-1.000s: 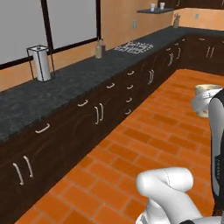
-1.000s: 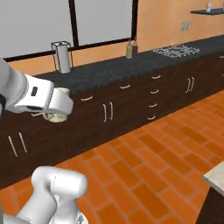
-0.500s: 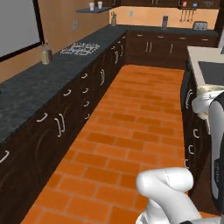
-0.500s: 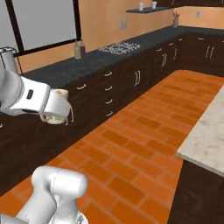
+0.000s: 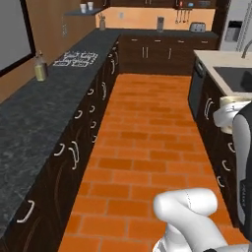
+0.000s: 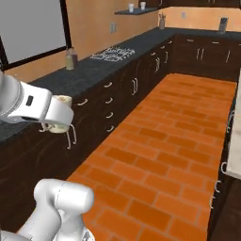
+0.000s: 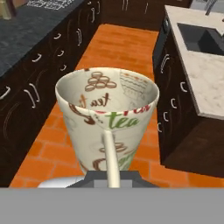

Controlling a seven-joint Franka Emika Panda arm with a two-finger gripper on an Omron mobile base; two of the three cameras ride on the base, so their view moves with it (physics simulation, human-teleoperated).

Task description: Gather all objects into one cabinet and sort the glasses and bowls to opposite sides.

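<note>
Hand view, fingers [image 7: 111, 162] pinching cream cup [image 7: 107, 117] handle, tea print visible, plain in right base view

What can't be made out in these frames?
- Fingers: in the hand view only partly seen, at the bottom by the cream patterned cup's handle.
- Cup in the left base view: cut off by the right edge and the white arm.
- Two small white items on the far wall shelf: too small to identify.
- Small bottle on the dark counter: blurred, contents unclear.

White glossy arm [image 6: 28, 103], rounded segments, dark joints.
</note>
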